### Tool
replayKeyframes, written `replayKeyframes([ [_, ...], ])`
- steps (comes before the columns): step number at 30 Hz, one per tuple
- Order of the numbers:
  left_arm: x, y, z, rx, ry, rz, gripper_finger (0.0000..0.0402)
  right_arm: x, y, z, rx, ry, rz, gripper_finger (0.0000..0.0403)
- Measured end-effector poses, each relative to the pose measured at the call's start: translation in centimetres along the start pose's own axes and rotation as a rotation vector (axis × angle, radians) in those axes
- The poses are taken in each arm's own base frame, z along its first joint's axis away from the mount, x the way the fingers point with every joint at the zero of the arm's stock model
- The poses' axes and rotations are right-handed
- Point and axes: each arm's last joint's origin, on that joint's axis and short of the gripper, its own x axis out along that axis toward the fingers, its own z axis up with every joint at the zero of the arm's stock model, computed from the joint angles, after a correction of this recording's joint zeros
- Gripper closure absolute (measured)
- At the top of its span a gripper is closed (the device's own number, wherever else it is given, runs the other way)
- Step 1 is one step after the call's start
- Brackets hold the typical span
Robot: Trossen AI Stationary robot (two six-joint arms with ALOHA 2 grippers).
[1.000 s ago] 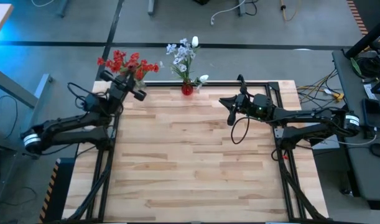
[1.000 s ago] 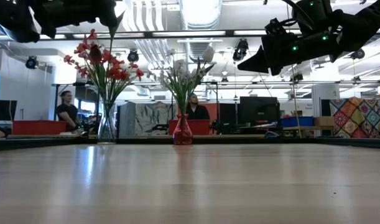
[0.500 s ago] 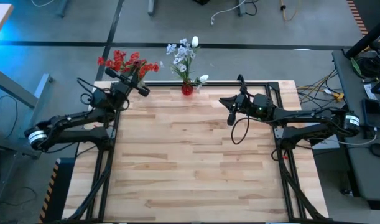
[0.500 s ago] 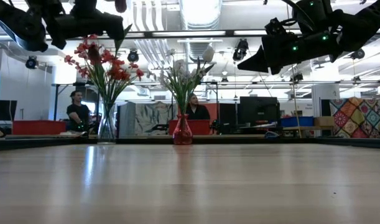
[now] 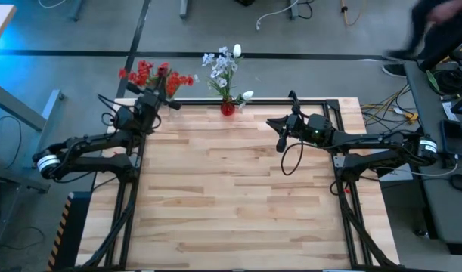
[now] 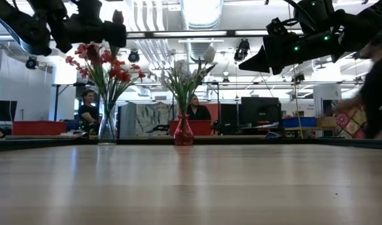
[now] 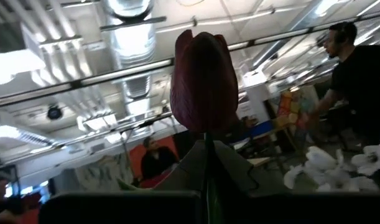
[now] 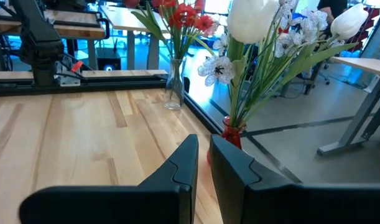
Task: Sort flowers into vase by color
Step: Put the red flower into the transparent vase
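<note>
Grey floor [image 5: 79,34], ceiling ducts [image 6: 200,12], monitors [image 6: 259,112], seated person [image 6: 194,109] behind wooden table [image 5: 238,196].

Bright ceiling lights glare; passing person [image 6: 377,94] blurred.

Both arms are dark, jointed and slender, with black cables looping loosely off them above the wooden table [image 5: 238,189]. A pale band rings each arm's base end. Small green lights dot the right arm's wrist housing.
</note>
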Motion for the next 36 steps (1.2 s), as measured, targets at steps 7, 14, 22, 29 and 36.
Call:
replayKeyframes([
  [7, 0.1, -0.1, -0.6, 0.015, 0.077, 0.059, 0.0401, 0.0, 0.0, 0.1, 0.002, -0.007, -0.001, 0.0369],
  [14, 0.3, -0.7, -1.7, 0.036, 0.149, 0.078, 0.0401, 0.0, 0.0, 0.1, 0.007, -0.008, -0.001, 0.0369],
  [22, 0.4, -1.5, -3.0, 0.056, 0.239, 0.107, 0.0401, 0.0, 0.0, 0.1, 0.012, -0.008, -0.001, 0.0369],
  [29, 0.3, -1.4, -3.3, 0.057, 0.298, 0.172, 0.0391, 0.0, 0.0, 0.1, 0.011, -0.008, -0.001, 0.0369],
  [36, -0.2, -1.4, -2.6, 0.079, 0.327, 0.13, 0.0339, 0.0, 0.0, 0.1, 0.011, -0.008, -0.001, 0.0369],
])
